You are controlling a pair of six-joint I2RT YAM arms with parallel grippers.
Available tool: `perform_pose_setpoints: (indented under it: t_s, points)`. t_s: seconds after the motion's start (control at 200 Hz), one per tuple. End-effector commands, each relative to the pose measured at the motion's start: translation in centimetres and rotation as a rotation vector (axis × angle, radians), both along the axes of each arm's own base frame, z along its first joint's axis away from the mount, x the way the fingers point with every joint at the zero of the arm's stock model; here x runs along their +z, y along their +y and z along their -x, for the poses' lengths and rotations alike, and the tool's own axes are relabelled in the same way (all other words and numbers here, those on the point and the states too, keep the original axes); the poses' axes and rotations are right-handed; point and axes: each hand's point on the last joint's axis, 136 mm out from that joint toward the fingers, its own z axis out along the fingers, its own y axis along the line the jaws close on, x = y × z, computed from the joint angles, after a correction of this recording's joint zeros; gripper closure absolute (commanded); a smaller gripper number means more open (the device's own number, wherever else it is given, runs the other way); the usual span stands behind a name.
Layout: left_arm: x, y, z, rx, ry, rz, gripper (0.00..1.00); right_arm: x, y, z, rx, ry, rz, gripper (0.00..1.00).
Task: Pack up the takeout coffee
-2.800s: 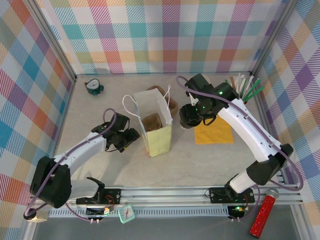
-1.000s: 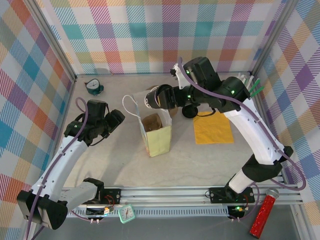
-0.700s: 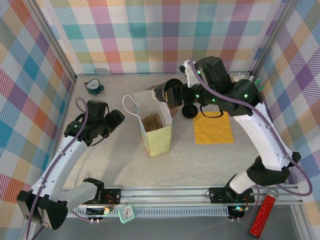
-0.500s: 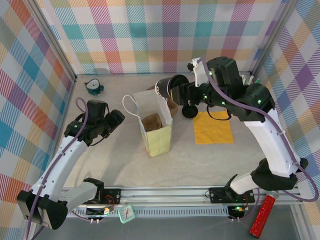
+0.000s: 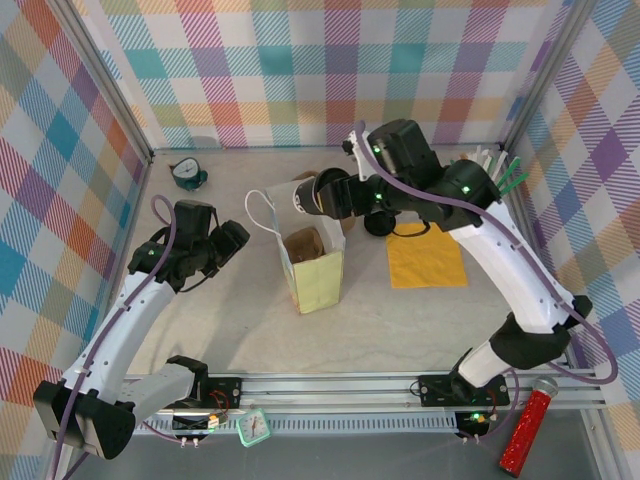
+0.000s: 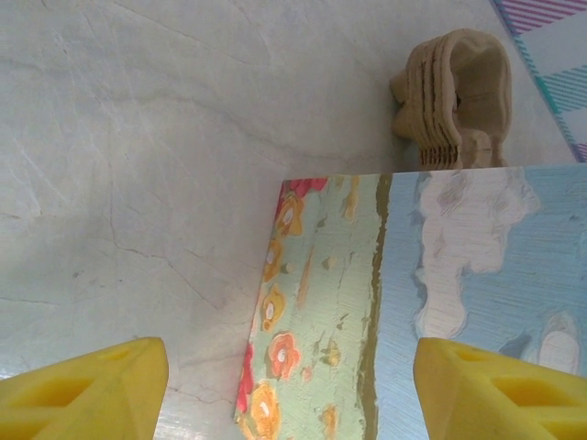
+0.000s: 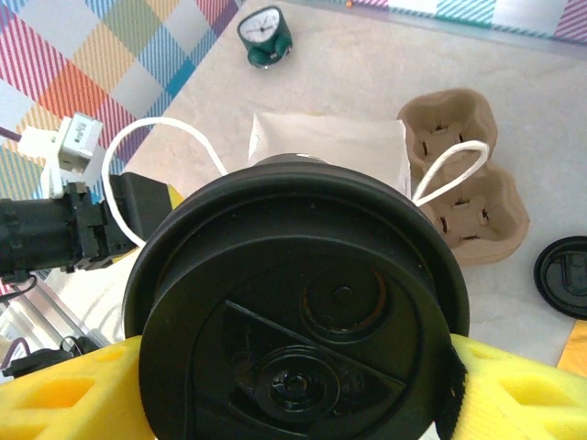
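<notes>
**If the cup tips on the way down, the coffee may miss the bag**

While my right hand [image 7: 293,390] pinches the lidded coffee cup [image 7: 298,302] between its yellow fingers [image 7: 64,390], the cup hangs in the air over the far edge of the open paper bag [image 5: 318,262]. From above it looks tilted toward its side rather than upright. That is my first worry: a tilted cup can leak at the lid, and the lid can pop if I squeeze harder. Second, the white cord handle [image 7: 151,151] loops right beside my way down and could snag the cup's rim. Third, something brown sits inside the bag, so room may be tight. My left hand [image 6: 292,385] is spread wide with nothing in it, near the bag's side but not touching it. With nothing bracing the bag, a nudge from the cup could fold its wall or knock it over.
</notes>
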Motion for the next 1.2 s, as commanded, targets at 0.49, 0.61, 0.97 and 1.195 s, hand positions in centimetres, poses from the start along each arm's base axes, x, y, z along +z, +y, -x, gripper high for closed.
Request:
perform_pose_setpoints:
  t_s: [0.49, 0.61, 0.97, 1.195]
  points:
    - [10.9, 0.0, 0.1, -0.082, -0.206, -0.018, 0.28, -5.7, 2.4, 0.9, 0.035, 0.125, 0.246, 0.31]
    - [12.0, -0.7, 0.1, -0.121, -0.234, 0.007, 0.28, -6.5, 3.1, 0.7, 0.047, 0.133, 0.292, 0.31]
    - [12.8, -2.4, 0.1, -0.204, -0.26, 0.063, 0.28, -9.4, 4.0, 0.5, 0.07, 0.183, 0.417, 0.3]
    - [12.8, -2.1, 0.2, -0.203, -0.266, 0.044, 0.28, -10.9, 4.5, 0.8, 0.098, 0.209, 0.469, 0.3]
